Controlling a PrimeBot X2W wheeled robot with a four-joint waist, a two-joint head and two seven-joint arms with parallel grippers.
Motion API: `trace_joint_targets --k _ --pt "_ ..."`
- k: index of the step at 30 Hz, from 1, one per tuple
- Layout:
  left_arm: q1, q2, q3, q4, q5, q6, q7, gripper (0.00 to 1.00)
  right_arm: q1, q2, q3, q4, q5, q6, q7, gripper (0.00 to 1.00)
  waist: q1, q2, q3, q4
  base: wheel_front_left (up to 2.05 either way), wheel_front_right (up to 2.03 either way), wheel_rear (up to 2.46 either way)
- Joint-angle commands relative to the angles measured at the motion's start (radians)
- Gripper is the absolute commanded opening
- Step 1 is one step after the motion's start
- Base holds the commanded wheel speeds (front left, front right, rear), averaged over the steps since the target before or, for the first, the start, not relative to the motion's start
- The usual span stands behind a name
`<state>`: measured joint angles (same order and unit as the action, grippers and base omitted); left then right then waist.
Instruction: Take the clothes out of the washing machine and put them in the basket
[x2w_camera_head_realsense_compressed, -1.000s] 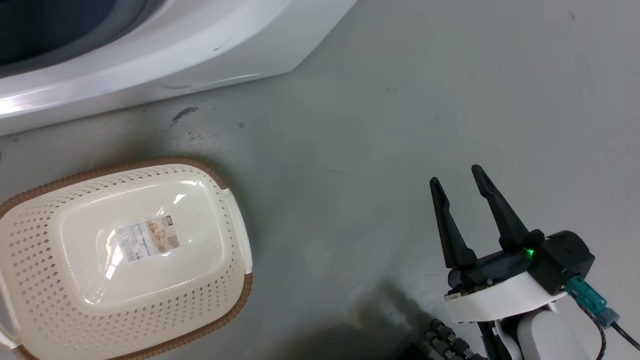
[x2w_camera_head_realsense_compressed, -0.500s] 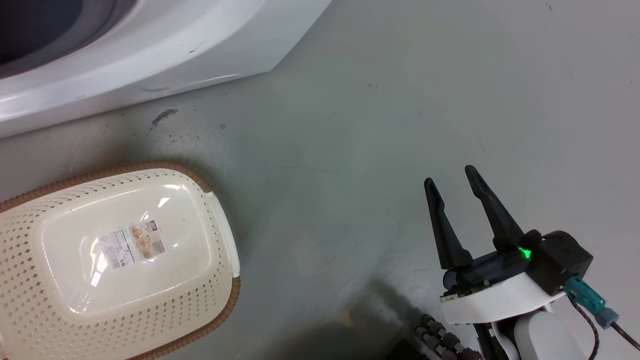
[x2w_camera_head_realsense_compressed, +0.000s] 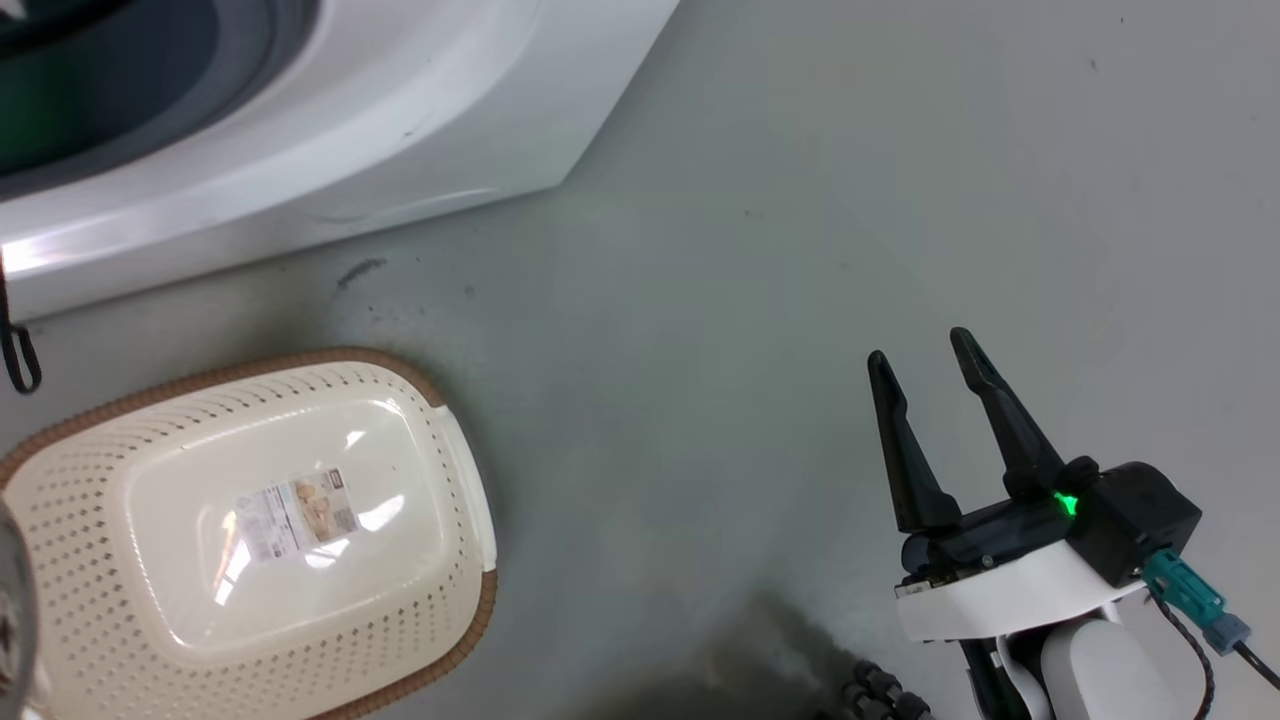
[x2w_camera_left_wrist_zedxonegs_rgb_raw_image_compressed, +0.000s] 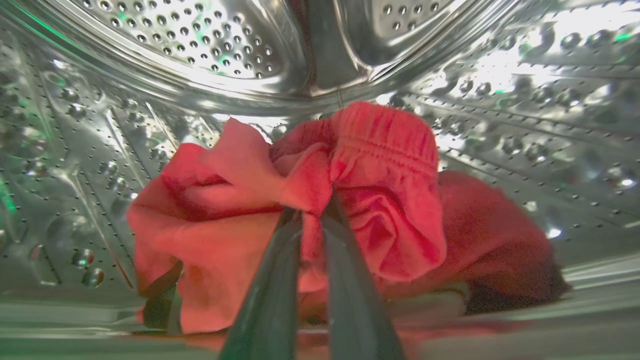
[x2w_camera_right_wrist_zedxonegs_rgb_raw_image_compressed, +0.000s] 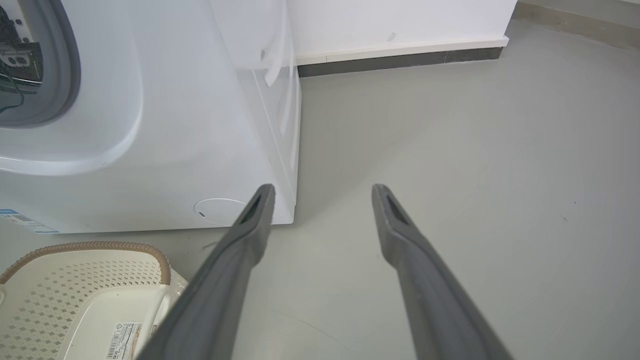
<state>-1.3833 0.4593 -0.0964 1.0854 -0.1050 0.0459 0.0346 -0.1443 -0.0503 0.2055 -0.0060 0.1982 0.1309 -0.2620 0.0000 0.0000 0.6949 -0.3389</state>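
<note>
Clothes: red bundle, centre of left wrist view, on drum floor. Left gripper jaws pinched narrow on fold, likely for pull-out. Right gripper, head view lower right, jaws wide, idle. Basket lower left, near washing machine: short carry.

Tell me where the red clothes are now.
In the left wrist view, the red clothes lie on the floor of the perforated steel drum, with the left pincer closed on a fold.
</note>
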Motion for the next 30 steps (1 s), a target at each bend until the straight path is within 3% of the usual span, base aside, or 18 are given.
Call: trace_joint_targets --k 1,6,10,30 --pt "0.030 -0.012 0.006 -0.009 -0.010 0.004 -0.048 0.00 -0.008 0.000 -0.006 0.002 -0.009 0.000 -0.004 1.00 0.0000 0.0000 -0.027 0.010 0.00 0.00 0.00" --pt "0.125 -0.037 0.028 0.004 -0.050 -0.016 -0.222 0.00 0.016 0.000 -0.028 0.009 -0.023 0.000 -0.004 1.00 0.0000 0.0000 -0.101 0.024 0.00 0.00 0.00" --pt "0.194 -0.052 0.057 0.008 -0.091 -0.035 -0.287 0.00 0.034 0.000 -0.041 0.017 -0.030 0.000 -0.004 1.00 0.0000 0.0000 -0.164 0.032 0.00 0.00 0.00" --pt "0.729 -0.168 0.176 -0.289 -0.122 -0.094 -0.300 0.00 0.244 0.000 -0.083 -0.010 -0.068 0.000 0.076 1.00 0.0000 0.0000 -0.589 0.095 0.00 0.00 0.00"
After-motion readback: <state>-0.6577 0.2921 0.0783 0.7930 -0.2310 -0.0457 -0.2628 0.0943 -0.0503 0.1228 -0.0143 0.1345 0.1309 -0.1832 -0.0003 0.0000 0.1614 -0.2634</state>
